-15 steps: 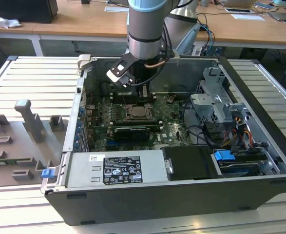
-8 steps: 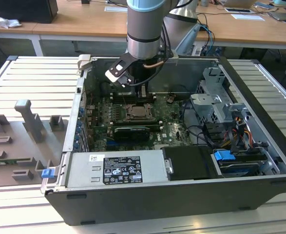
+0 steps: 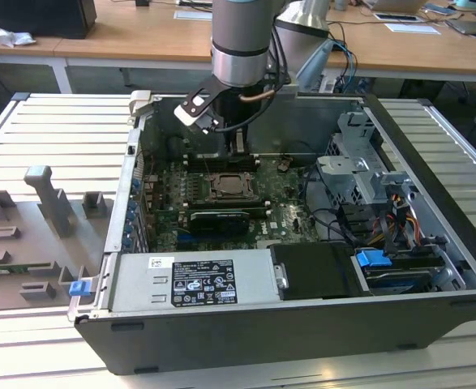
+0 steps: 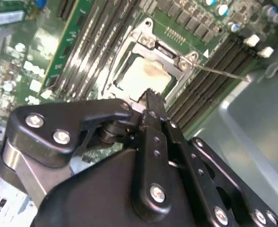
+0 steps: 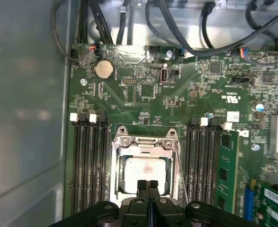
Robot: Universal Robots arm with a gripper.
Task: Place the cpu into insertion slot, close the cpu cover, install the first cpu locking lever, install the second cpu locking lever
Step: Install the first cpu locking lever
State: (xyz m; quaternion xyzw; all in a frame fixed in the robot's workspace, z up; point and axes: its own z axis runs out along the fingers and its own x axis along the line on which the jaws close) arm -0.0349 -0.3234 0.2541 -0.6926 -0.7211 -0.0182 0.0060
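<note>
Wooden desks (image 3: 140, 40) fill the background, and in front of them a slatted metal table (image 3: 51, 130) carries your open computer case (image 3: 302, 340). Take the exterior view as your dial, centred on the case. The arm (image 3: 239, 40) drops in from 12 o'clock. A grey fixture (image 3: 43, 219) lies on the table at 9 o'clock, outside the case. The power supply (image 3: 197, 279) lies along the case wall toward 6 o'clock, and the green circuit board (image 5: 143, 109) covers the floor beyond it.

Your gripper (image 5: 147, 183) hangs just above the board with its two black fingertips (image 5: 141, 185) pressed together and nothing between them. It sits right over the insertion slot (image 3: 233, 188), near the dial's middle, slightly toward 12 o'clock, with long black memory slots (image 5: 89, 161) flanking the slot on both sides.

The cpu cover (image 5: 143, 142) lies flat on the slot. The cpu (image 5: 143, 169) rests inside, its pale face showing through the cover's window, and the fingertips hover at its edge. A thin wire lever (image 5: 179, 163) runs along one side of the cover; you cannot tell whether it is hooked down.
</note>
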